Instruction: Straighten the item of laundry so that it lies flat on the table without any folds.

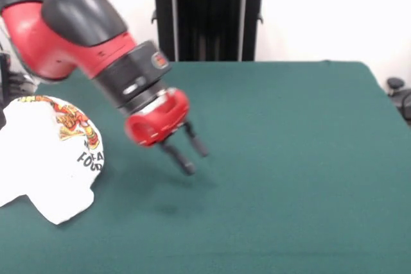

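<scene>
The item of laundry (pixel 45 152) is a small white garment with a red, orange and yellow cartoon print and black lettering. It lies bunched and folded at the left edge of the dark green table (pixel 289 158), partly cut off by the picture's edge. My gripper (pixel 194 157) hangs tilted above the table, to the right of the garment and apart from it. Its two black fingers (pixel 177 156) are spread and hold nothing.
The black pedestal (pixel 209 14) stands at the table's far side. My red and black arm (pixel 77 30) comes in from the upper left, above the garment's far end. Dark objects show at the right edge (pixel 399 94).
</scene>
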### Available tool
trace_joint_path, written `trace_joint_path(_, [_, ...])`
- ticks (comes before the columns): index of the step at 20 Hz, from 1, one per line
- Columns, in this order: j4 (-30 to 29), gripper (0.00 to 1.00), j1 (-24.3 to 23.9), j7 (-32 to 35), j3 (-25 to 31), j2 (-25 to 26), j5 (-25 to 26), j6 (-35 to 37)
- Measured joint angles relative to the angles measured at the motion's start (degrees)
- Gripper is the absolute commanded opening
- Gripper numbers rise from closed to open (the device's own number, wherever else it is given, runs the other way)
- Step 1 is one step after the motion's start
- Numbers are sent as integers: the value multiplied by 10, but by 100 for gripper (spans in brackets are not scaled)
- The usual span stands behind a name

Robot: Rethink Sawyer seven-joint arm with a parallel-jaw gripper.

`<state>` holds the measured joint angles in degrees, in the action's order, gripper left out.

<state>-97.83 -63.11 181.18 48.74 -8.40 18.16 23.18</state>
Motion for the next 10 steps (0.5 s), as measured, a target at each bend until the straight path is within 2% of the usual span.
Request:
trace_joint_path(4, [-26,100,3,0,19,-11,0,18])
trace_joint_path(8, [-54,100,16,0,4,-82,1,53])
trace_joint_path(10, [-55,100,35,0,-25,-136,8,80])
